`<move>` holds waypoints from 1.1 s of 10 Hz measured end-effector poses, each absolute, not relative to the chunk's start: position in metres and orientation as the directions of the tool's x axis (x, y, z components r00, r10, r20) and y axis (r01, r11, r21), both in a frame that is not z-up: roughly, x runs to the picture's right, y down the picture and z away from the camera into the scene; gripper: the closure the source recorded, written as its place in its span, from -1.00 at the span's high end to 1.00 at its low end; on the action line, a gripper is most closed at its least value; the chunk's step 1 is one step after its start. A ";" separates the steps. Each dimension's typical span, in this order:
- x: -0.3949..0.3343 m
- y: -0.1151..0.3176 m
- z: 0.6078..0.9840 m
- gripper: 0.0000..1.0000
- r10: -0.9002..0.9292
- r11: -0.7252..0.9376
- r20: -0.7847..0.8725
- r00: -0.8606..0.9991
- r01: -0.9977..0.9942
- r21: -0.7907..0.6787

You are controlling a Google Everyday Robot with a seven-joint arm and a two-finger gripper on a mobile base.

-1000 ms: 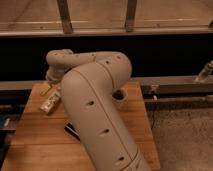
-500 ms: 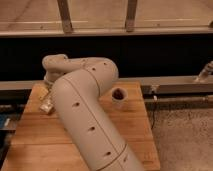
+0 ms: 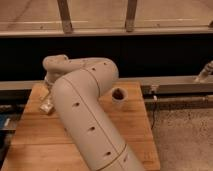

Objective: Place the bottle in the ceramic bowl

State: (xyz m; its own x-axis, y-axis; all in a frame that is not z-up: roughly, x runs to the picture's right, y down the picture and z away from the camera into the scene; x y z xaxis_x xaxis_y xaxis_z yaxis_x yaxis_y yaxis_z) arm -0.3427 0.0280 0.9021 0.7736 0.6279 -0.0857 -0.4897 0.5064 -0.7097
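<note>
The bottle (image 3: 47,104), small and pale with a whitish end, lies on the left part of the wooden table (image 3: 35,135). My gripper (image 3: 48,93) reaches down from the wrist at the table's back left and sits right over the bottle, with its jaws spread. The thick beige arm (image 3: 87,115) runs across the middle of the table. The ceramic bowl is hidden from view.
A white cup (image 3: 119,94) with a dark inside stands at the back right of the table, just right of the arm. A dark rail and wall run behind the table. Grey speckled floor (image 3: 185,135) lies to the right.
The arm has swung over the table's middle and now hides the dark block seen earlier. The gripper stays at the back left near the bottle.
</note>
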 end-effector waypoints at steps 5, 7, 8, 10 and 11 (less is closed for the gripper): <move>-0.337 0.028 0.904 0.60 0.648 0.496 -0.143 0.748 -0.557 -0.667; -0.338 0.028 0.907 0.60 0.638 0.500 -0.165 0.752 -0.568 -0.654; -0.340 0.030 0.908 0.60 0.632 0.501 -0.174 0.755 -0.570 -0.651; -0.336 0.032 0.915 0.60 0.630 0.492 -0.203 0.749 -0.588 -0.642; -0.337 0.035 0.917 0.60 0.627 0.490 -0.211 0.750 -0.591 -0.641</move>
